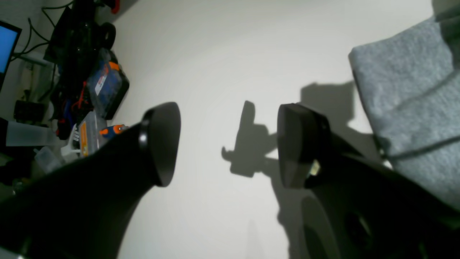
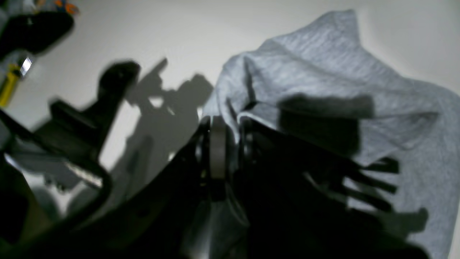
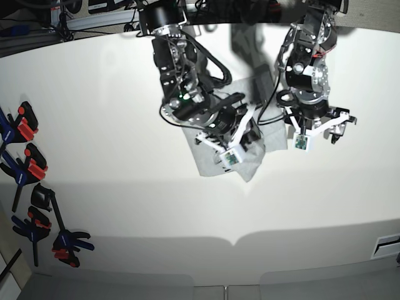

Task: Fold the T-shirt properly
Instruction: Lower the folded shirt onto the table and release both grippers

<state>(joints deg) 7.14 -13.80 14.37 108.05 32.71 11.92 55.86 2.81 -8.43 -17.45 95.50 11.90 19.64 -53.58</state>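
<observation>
The light grey T-shirt [image 3: 209,159] lies bunched and partly folded on the white table [image 3: 112,125], under the two arms. My right gripper [image 2: 230,124] is shut on a fold of the T-shirt [image 2: 323,61], and the cloth hangs lifted from its jaws; in the base view this gripper [image 3: 251,139] is over the shirt's middle. My left gripper [image 1: 230,144] is open and empty, held above bare table just beside the shirt's edge [image 1: 406,90]. In the base view the left gripper [image 3: 315,128] is to the right of the shirt. No lettering shows.
Several spring clamps [image 3: 28,162] lie along the table's left edge. Tool boxes and cables [image 1: 93,79] and a lit screen [image 1: 7,46] sit beyond the table in the left wrist view. The table's front edge [image 3: 231,240] is near the bottom of the base view.
</observation>
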